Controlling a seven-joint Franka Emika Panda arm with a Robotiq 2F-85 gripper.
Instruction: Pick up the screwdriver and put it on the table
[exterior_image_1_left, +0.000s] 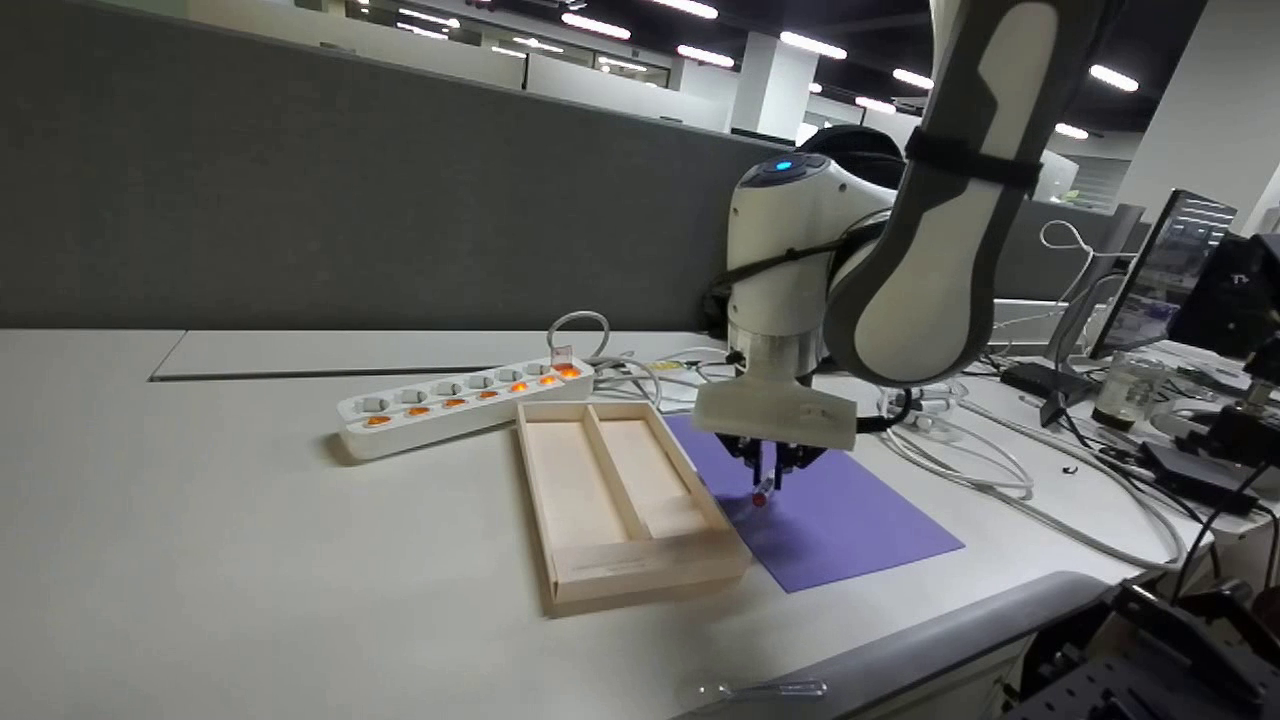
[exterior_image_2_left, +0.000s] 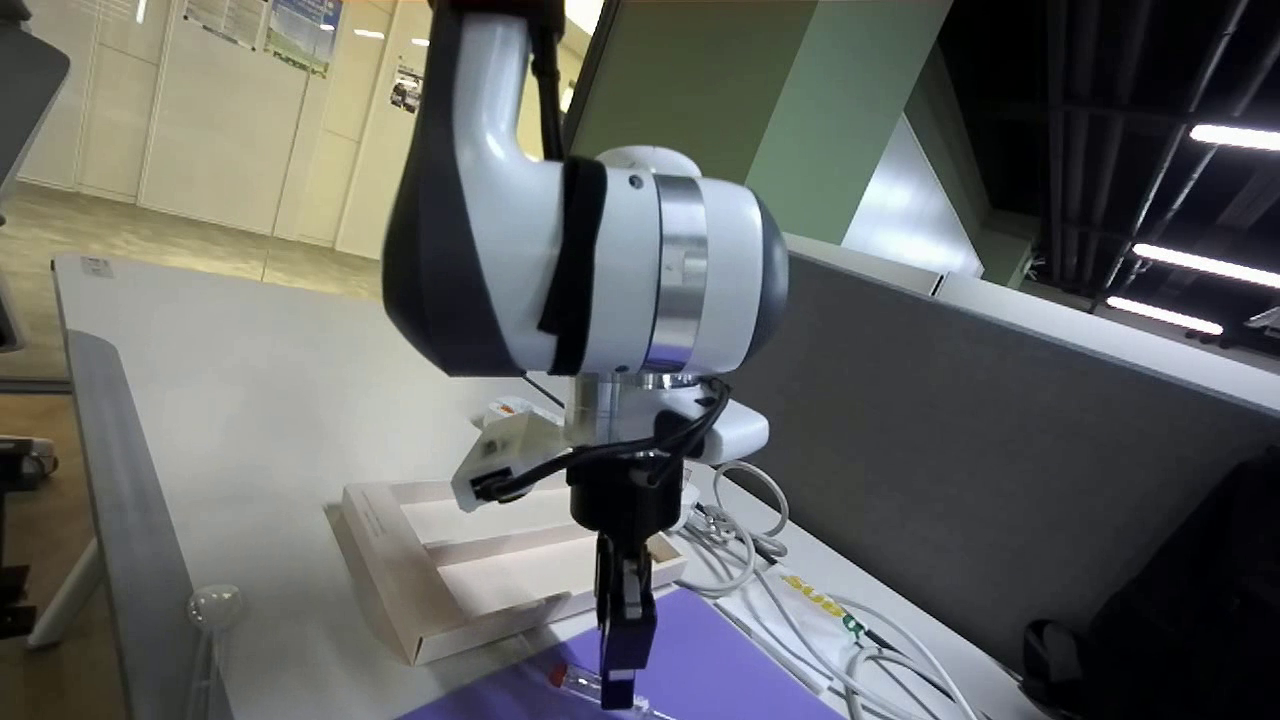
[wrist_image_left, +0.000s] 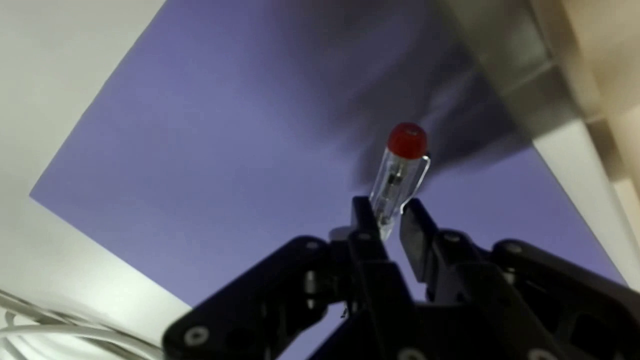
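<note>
- Currently the gripper (wrist_image_left: 388, 206) stands narrow, its two black fingers pinching the screwdriver (wrist_image_left: 396, 182) by the clear handle.
- Tilted in the wrist view, the screwdriver shows its red cap and metal clip beyond the fingertips; in an exterior view a bit of thin shaft comes out past the fingers on the opposite side.
- It is over the purple mat (exterior_image_1_left: 860, 520), near the side next to the wooden tray (exterior_image_1_left: 650, 567); whether it touches the mat I cannot tell.
- The mat lies flat on the pale surface (exterior_image_1_left: 200, 560), one side facing the rounded grey front edge.
- Alongside, the tray sits with its two long slots running from the direction of the back edge toward the front one.
- Toward the back edge, just beside a tray corner, lies a white power strip (exterior_image_1_left: 450, 425) with orange-lit switches.
- Pale cables (wrist_image_left: 55, 329) loop between the mat and the back edge.
- At the front edge lies a clear slender item (exterior_image_2_left: 215, 608), too faint to name.
- A dark grey partition (exterior_image_1_left: 350, 200) stands along the back edge.
</note>
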